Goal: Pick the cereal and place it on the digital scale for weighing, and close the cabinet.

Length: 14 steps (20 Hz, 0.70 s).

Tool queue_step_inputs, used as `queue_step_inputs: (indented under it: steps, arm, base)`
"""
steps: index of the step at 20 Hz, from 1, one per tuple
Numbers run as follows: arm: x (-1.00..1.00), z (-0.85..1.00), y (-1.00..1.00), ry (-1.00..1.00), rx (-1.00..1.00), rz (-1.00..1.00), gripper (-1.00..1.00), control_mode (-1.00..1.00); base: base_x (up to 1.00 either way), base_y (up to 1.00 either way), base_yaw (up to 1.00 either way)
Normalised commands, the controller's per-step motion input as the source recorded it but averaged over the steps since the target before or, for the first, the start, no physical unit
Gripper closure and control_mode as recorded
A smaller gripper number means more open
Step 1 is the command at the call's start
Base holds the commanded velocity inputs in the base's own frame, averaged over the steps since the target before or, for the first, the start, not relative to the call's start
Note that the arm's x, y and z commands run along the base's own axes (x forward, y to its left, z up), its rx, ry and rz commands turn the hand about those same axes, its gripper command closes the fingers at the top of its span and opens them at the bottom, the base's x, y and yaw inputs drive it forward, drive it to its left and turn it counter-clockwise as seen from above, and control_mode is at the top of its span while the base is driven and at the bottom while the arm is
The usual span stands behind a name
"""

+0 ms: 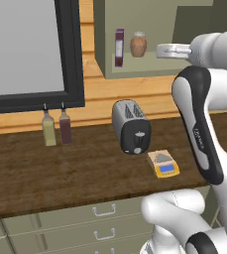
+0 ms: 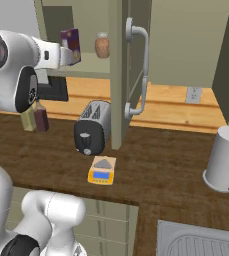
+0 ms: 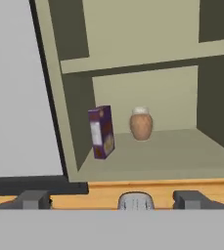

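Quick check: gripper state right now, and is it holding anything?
Gripper: open, holding nothing; the cereal stands on the cabinet shelf ahead of it.

Upright cereal (image 3: 101,132) in open cabinet (image 3: 133,83)

Two base views from behind, flanking the arm, sharing the cabinet (image 1: 135,69) and counter (image 1: 75,173); hand view facing shelves.
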Motion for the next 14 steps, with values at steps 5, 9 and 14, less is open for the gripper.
queue_step_inputs:
  steps: [5,9,14]
  arm:
    - [0.04,0.14,0.12,0.0,0.09,0.08,-1.0,-1.0]
    - [0.14,0.0,0.19,0.16,0.0,0.06,-1.0,-1.0]
    - [0.19,-0.01,0.15,0.03,0.0,0.01,-1.0,-1.0]
  base:
    - [0.0,0.0,0.0]
    - [0.0,0.0,0.0]
    - [0.0,0.0,0.0]
